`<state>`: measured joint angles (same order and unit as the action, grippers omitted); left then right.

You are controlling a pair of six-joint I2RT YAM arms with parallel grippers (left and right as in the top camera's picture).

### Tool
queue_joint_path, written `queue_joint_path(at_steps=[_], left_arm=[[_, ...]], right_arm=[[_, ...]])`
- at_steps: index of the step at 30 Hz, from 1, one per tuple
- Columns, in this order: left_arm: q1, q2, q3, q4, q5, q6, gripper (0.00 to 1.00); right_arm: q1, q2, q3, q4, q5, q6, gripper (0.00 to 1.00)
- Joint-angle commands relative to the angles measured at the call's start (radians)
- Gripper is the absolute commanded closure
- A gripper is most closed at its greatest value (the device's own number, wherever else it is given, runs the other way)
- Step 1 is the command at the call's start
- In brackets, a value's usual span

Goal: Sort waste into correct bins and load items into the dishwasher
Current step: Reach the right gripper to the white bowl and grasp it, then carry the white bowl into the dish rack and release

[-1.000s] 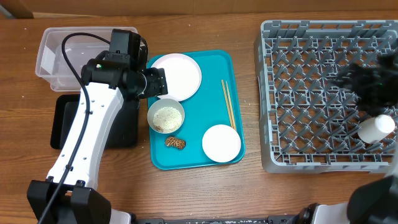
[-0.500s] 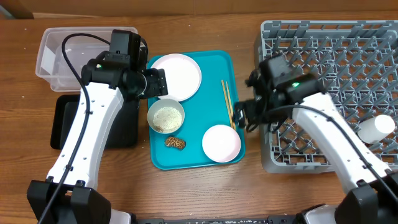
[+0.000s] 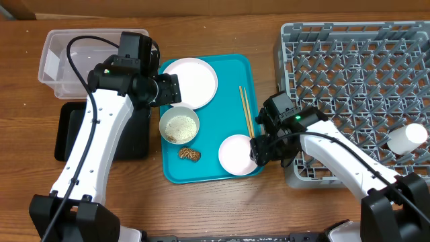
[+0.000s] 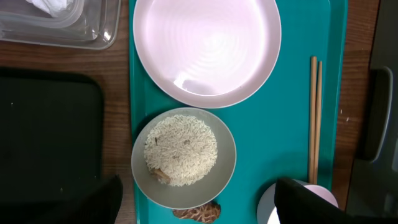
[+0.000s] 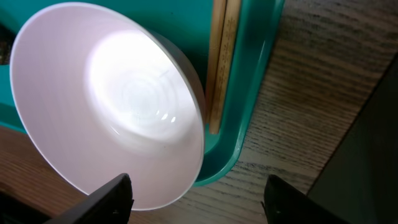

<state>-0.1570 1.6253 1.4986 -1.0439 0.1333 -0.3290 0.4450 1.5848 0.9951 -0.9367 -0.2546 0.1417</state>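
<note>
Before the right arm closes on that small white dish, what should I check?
1. Right gripper open, straddling the small dish's rim: ok.
2. Only the dish between the jaws: not ok; the teal tray's rim sits there too.
3. Chopsticks clear of the dish: cannot tell; their ends lie at its rim.
4. Dish empty: ok.
5. Dish rack has free pegs: ok; one cup lies near its right side.
6. Left gripper out of the way: ok, open above the rice bowl.
</note>
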Motion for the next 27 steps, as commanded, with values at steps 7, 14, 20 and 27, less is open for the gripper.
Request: queue_joint_path(at_steps=[7,14,20,27], left_arm=[[-0.001,-0.017,0.010,0.000,-0.010,0.019,0.20],[0.000,-0.017,0.010,0.001,-0.010,0.019,0.20],[-0.001,-0.017,0.010,0.000,-0.010,0.019,0.20],[0.000,-0.017,0.010,0.001,-0.010,0.019,0.20]], right_arm=[[0.055,0.047,-0.028,0.042,-0.030,0.026,0.34],[0.076,0.085,-0.027,0.061,0.018,0.102,0.54],[0.076,0.085,-0.027,0.060,0.018,0.094,0.78],[0.076,0.083,0.094,0.003,0.073,0.091,0.96]])
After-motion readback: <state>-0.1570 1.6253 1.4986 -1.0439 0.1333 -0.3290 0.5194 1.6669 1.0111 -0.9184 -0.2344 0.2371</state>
